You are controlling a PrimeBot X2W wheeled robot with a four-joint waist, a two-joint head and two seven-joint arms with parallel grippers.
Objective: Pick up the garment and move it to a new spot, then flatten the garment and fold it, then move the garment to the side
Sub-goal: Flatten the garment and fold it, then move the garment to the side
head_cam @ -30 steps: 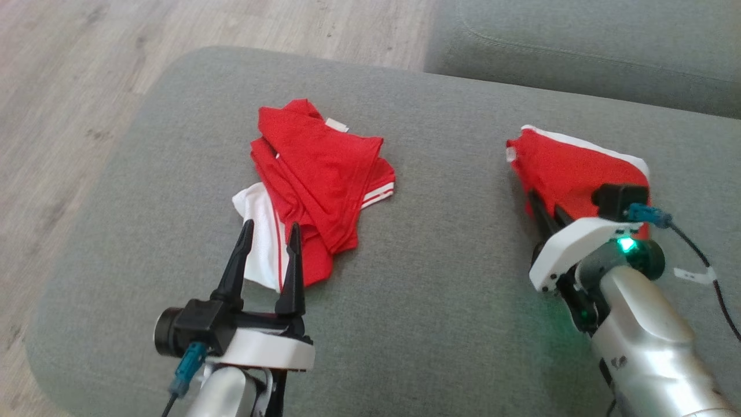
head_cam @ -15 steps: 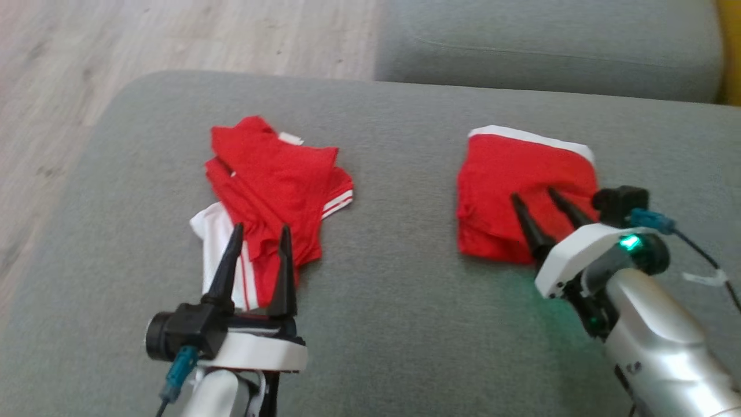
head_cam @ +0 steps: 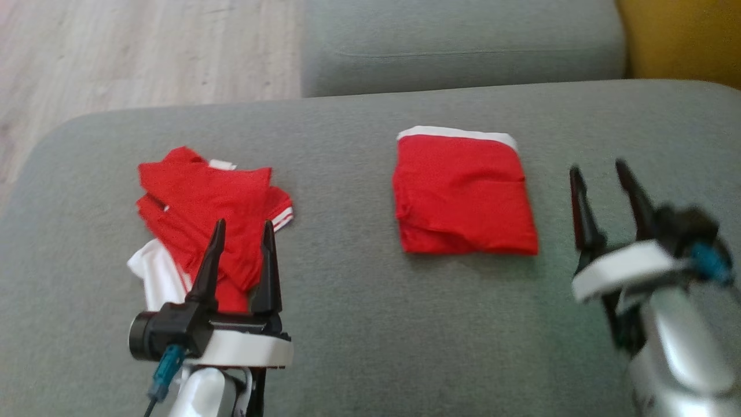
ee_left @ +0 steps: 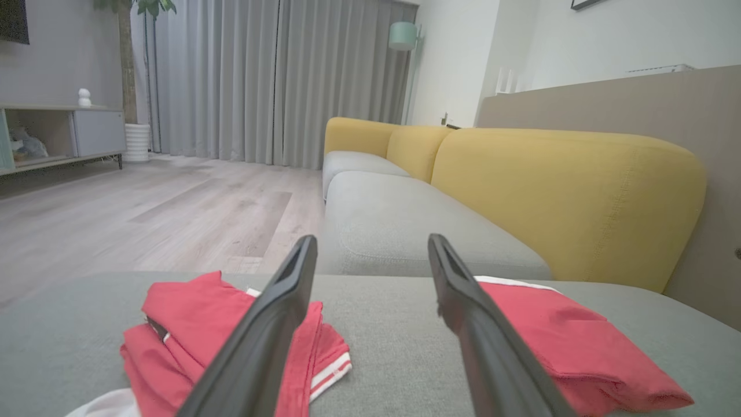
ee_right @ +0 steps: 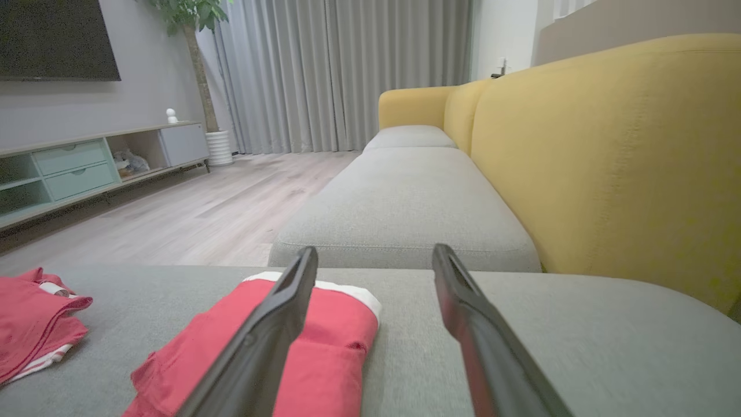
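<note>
The garment (head_cam: 463, 194) is red with a white band along its far edge and lies folded into a flat square on the grey seat cushion (head_cam: 370, 324). My right gripper (head_cam: 598, 168) stands open to the right of it, clear of the cloth. Seen from the right wrist, the folded garment (ee_right: 336, 324) lies partly behind the left finger of that open gripper (ee_right: 375, 250). My left gripper (head_cam: 243, 224) is open above the near edge of a crumpled red and white pile (head_cam: 197, 202). From the left wrist, that gripper (ee_left: 371, 240) has the pile (ee_left: 191, 313) to its left and the garment (ee_left: 556, 330) to its right.
A second grey seat cushion (head_cam: 457, 46) adjoins the far side. The yellow backrest (head_cam: 677, 40) runs along the right. Wooden floor (head_cam: 116, 52) lies past the cushion's left edge. Bare cushion stretches between the two heaps and in front of them.
My right gripper has opened, let go of the folded garment and drawn back to its right. The head camera has turned right. The left gripper has moved a little.
</note>
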